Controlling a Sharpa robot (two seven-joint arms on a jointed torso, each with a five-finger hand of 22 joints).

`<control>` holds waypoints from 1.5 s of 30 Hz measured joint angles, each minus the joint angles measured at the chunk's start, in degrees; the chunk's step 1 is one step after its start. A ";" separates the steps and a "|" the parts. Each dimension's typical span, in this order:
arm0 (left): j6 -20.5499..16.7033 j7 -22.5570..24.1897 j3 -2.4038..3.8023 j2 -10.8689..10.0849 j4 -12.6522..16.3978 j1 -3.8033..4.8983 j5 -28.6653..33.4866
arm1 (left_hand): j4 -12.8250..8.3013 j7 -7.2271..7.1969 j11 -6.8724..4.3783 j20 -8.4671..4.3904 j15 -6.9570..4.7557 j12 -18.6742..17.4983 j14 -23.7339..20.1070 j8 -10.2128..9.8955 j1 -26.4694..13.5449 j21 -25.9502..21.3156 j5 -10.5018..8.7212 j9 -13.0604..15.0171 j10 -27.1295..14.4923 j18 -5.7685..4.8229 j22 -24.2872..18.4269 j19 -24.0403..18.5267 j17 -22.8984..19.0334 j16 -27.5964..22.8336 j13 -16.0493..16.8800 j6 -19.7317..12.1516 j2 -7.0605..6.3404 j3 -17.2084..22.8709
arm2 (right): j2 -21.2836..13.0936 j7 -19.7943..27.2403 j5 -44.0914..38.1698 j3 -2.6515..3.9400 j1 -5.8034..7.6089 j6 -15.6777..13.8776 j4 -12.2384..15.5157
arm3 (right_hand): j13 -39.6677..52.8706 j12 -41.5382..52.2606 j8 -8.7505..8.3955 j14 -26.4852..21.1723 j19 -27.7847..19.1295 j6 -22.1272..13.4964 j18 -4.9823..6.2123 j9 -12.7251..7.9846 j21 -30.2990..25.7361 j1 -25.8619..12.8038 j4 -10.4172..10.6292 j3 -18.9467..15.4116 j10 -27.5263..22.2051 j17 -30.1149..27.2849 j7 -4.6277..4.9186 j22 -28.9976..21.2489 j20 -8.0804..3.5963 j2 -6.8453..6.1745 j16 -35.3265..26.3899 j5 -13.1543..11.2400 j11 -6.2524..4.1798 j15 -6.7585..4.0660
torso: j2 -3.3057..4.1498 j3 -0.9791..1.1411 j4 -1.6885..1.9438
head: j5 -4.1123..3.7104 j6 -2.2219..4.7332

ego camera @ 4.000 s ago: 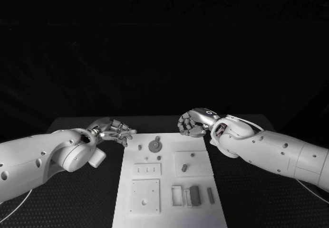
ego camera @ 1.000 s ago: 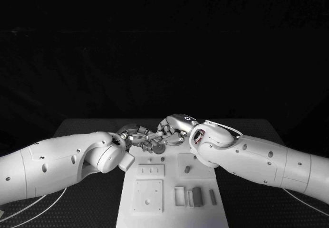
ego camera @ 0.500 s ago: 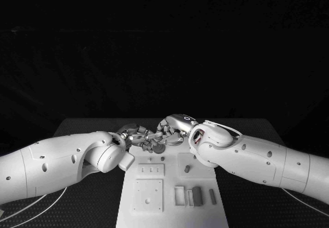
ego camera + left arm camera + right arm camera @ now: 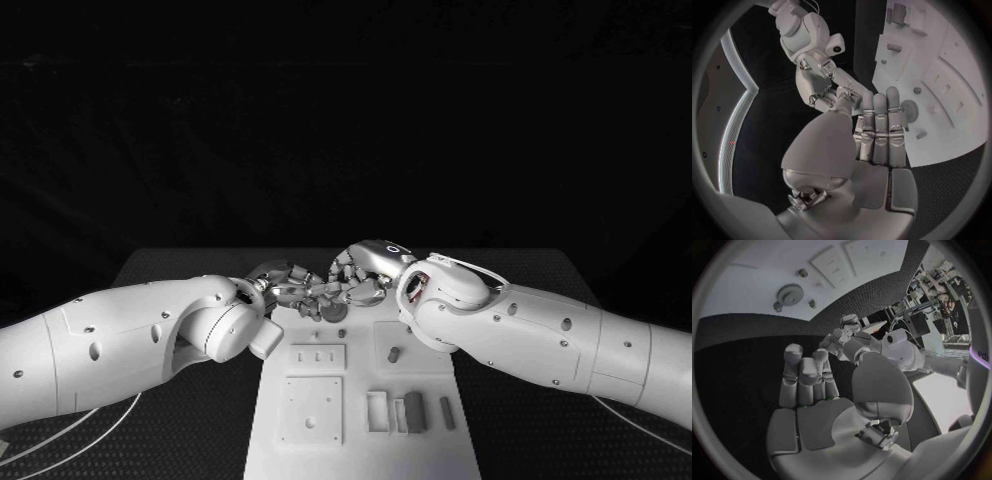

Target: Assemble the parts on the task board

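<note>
Left hand (image 4: 289,285) and right hand (image 4: 364,272) meeting fingers-to-fingers over far end of white board (image 4: 361,440) on black tabletop (image 4: 548,440), grip undeterminable; gear (image 4: 789,292) flat on board beneath, small parts (image 4: 413,412) at near end.

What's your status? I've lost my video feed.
Left hand and right hand meet over task board's far end, fingers close together. Gear part lies on board, unheld. Nothing in the way.

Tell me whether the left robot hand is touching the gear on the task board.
Apart. In the left wrist view the left robot hand hovers with its fingertips short of the gear, which shows right beside the fingers.
</note>
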 measured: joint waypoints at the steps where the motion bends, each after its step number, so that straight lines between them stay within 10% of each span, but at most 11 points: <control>1: 0.00 -0.04 0.00 0.03 -0.03 0.00 0.00 | 0.00 0.00 0.00 0.00 0.00 0.00 0.00 0.00 0.00 0.00 0.00 0.00 0.00 -0.01 0.00 0.00 -0.01 0.00 0.01 0.00 0.00 0.00 | 0.02 -0.01 0.00 0.00 0.00 0.00 -0.03 | 0.00 0.00 0.00 0.00 0.00 0.00 0.00 0.00 0.00 0.00 0.00 0.00 0.00 0.00 0.00 0.00 -0.01 0.00 0.00 0.00 0.00 0.00 | 0.01 0.00 0.00 | 0.00 0.00; 21: 0.05 -0.81 -0.04 -0.04 -0.10 -0.03 0.03 | 0.15 -0.12 -0.03 -0.42 -0.22 -1.33 -0.22 0.06 -6.65 -0.73 0.00 0.02 0.80 -0.76 0.95 0.43 -1.19 1.33 1.40 0.90 -1.37 2.70 | 0.43 -0.14 0.02 -0.07 -0.16 0.01 -0.25 | 0.05 0.24 0.16 -0.11 0.23 0.04 -0.01 -0.06 0.22 0.00 0.00 0.00 0.00 -0.01 0.04 0.00 -0.06 0.00 0.00 0.00 0.00 -0.11 | 0.01 0.01 0.01 | -0.08 -0.24; 45: -0.26 -2.36 -0.02 0.02 -0.12 -0.03 -0.01 | -0.22 -1.32 -1.05 -0.82 -0.43 -1.33 -0.01 0.39 -1.22 -1.01 0.82 0.29 2.65 -1.13 2.47 0.85 -1.75 3.32 3.42 2.95 -0.86 3.69 | 0.51 -0.36 -0.03 -0.07 -0.34 0.03 0.20 | 0.03 0.22 0.06 -0.10 0.20 0.04 0.00 -0.05 0.21 0.00 0.00 0.00 0.00 -0.01 0.05 0.00 -0.03 0.00 0.00 0.00 0.00 -0.10 | 0.00 0.00 -0.02 | -0.01 -0.35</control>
